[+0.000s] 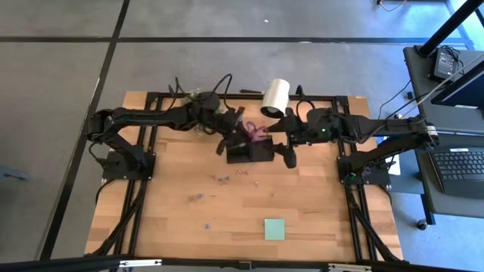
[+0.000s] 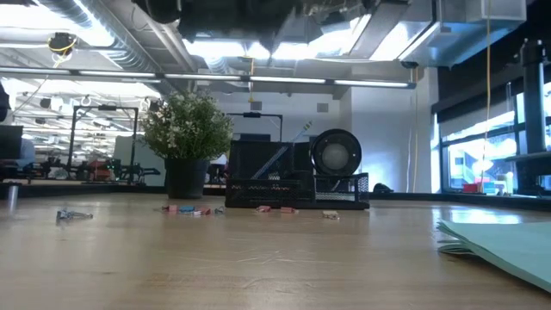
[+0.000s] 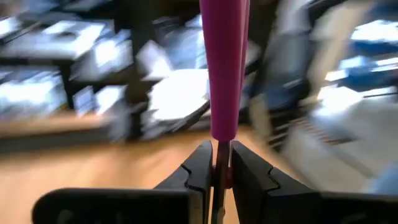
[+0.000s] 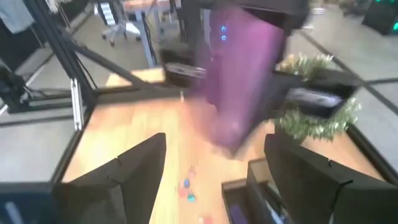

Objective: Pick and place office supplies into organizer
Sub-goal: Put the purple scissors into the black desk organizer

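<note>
My left claw (image 3: 217, 171) pinches the purple-handled scissors (image 3: 224, 68) above the small black rectangular organizer (image 1: 250, 153) at the middle of the wooden tabletop (image 1: 318, 211). My right claw (image 4: 205, 180) stands wide just beside it, holding nothing. One green potted plant (image 2: 187, 138) and one white cylindrical lamp (image 1: 275, 97) crowd the far edge. One light green square sticky-note pad (image 1: 274, 228) lies near the front; a few small clips (image 1: 223, 179) are scattered between.

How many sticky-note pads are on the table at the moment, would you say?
1. The light green sticky-note pad lies alone near the table's front edge, right of centre, far from the organizer. Others may be hidden.
</note>
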`<state>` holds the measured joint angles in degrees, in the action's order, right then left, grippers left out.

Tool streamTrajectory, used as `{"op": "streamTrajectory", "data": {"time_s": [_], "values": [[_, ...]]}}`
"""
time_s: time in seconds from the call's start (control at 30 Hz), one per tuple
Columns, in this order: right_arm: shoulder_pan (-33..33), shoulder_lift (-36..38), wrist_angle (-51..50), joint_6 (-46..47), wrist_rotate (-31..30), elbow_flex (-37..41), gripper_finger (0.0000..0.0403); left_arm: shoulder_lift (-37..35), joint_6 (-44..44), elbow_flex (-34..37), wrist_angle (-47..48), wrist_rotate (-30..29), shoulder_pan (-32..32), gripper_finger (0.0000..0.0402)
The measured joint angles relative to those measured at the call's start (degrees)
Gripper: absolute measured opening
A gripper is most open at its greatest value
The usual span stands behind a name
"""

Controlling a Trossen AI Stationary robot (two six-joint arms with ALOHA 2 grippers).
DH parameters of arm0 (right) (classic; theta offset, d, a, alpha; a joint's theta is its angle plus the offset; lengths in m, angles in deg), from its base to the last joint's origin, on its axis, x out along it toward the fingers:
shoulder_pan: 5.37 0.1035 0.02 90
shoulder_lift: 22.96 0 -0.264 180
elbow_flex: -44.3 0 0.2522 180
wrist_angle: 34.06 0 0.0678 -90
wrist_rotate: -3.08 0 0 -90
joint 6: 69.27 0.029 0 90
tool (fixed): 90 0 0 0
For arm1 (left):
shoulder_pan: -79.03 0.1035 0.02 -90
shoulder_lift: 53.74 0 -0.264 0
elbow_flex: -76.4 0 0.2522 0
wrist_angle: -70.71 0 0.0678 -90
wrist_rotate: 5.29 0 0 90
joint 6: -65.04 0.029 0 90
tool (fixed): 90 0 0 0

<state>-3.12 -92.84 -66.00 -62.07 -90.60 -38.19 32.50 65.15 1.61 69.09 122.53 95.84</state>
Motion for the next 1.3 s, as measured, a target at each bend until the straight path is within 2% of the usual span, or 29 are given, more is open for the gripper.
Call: {"op": "streamTrajectory", "data": {"time_s": [0.13,0.2,0.47,0.57,0.73,1.13,1.3], "values": [[-0.08,-1.62,-0.61,-0.06,-0.79,0.0,0.0277,-0.02,4.74,0.0,8.45,-11.87,0.93,0.0036],[-0.16,-2.26,-0.93,-0.24,-0.9,0.0,0.0277,-0.04,6.06,0.02,10.87,-14.76,0.84,0.0036],[-0.71,-1.58,-15.09,5.56,-8.32,-0.09,0.0277,-0.02,6.34,0.07,12.13,-20.86,0.97,0.0036],[-0.64,-0.86,-19.31,7.67,-8.39,-0.09,0.0277,-0.02,6.45,0.14,12.98,-23.11,1.47,0.0035],[-0.64,-0.66,-22.0,9.08,-8.52,-0.09,0.0277,0.0,3.91,2.92,10.61,-22.88,2.31,0.0035],[-0.69,-0.66,-22.49,8.88,-8.74,-0.09,0.0277,0.07,-8.04,17.79,-19.04,-22.7,2.5,0.0034],[-0.69,-0.66,-22.45,8.86,-8.79,-0.09,0.0277,0.91,-9.98,21.08,-25.41,-24.51,2.14,0.0038]]}}
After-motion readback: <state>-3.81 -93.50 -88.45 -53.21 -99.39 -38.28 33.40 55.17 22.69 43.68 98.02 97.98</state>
